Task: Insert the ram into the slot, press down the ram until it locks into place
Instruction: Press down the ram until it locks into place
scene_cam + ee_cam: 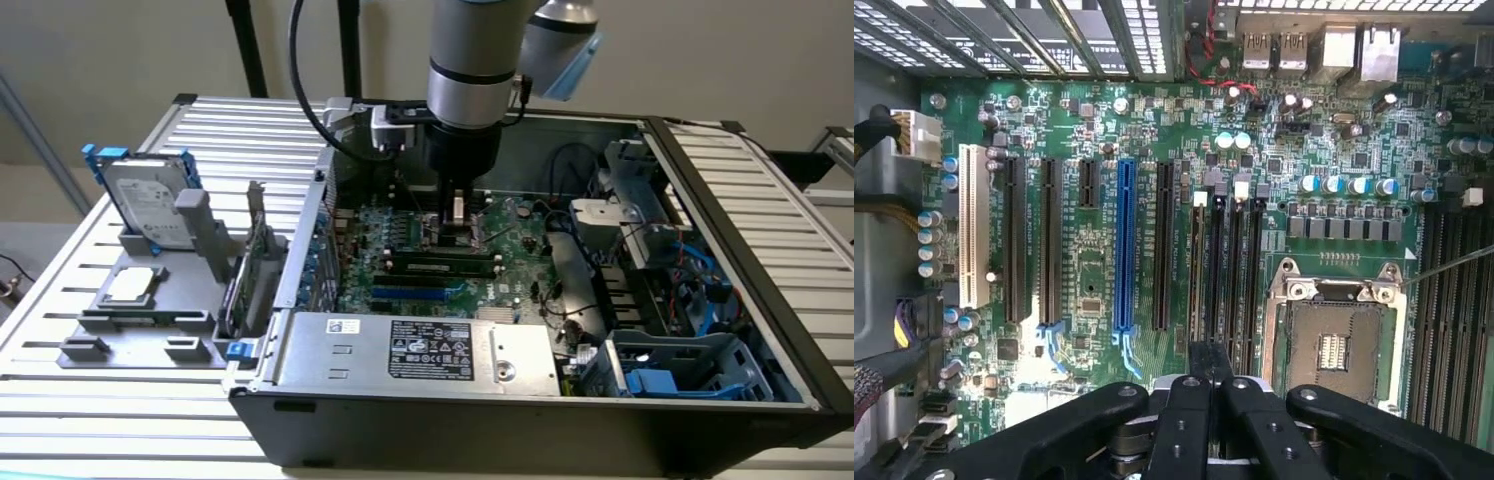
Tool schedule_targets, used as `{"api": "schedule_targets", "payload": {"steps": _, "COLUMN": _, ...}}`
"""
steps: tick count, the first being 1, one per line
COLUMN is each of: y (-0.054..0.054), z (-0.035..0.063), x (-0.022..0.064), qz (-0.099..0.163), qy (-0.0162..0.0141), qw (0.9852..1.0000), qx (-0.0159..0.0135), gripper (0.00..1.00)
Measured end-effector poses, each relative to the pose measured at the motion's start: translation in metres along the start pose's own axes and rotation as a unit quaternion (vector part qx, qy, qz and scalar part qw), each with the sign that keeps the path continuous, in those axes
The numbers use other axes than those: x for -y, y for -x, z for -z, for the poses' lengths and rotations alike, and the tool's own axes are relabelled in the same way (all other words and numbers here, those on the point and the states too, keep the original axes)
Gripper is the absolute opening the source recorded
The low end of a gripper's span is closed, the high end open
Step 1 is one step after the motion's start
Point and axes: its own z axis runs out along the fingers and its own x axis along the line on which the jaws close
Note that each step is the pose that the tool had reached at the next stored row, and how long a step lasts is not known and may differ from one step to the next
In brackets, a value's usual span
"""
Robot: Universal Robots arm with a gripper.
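The ram (434, 267), a dark-green strip with black chips, stands on edge in a black slot (497, 264) on the motherboard, level along its length. My gripper (459, 238) reaches down into the open case just behind and above the middle of the ram. In the wrist view its black fingers (1199, 365) are pressed together with nothing visible between them, over the near ends of the parallel black slots (1219, 270) with pale end clips. I cannot pick the ram out among those slots in the wrist view.
A blue slot (420, 293) (1124, 250) lies beside the black ones. The CPU socket (1334, 340) sits on the other side. A silver power supply (427, 350) fills the case front. Cables and drive bays (667, 290) crowd the exterior view's right. A hard drive (140, 205) stands outside the case.
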Motion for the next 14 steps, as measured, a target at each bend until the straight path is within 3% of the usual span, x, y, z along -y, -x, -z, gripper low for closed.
{"api": "schedule_targets", "payload": {"steps": 14, "y": 0.0, "z": 0.0001, "x": 0.0, "qz": 0.0, "qy": 0.0001, "qw": 1.0, "qx": 0.0, "gripper": 0.1}}
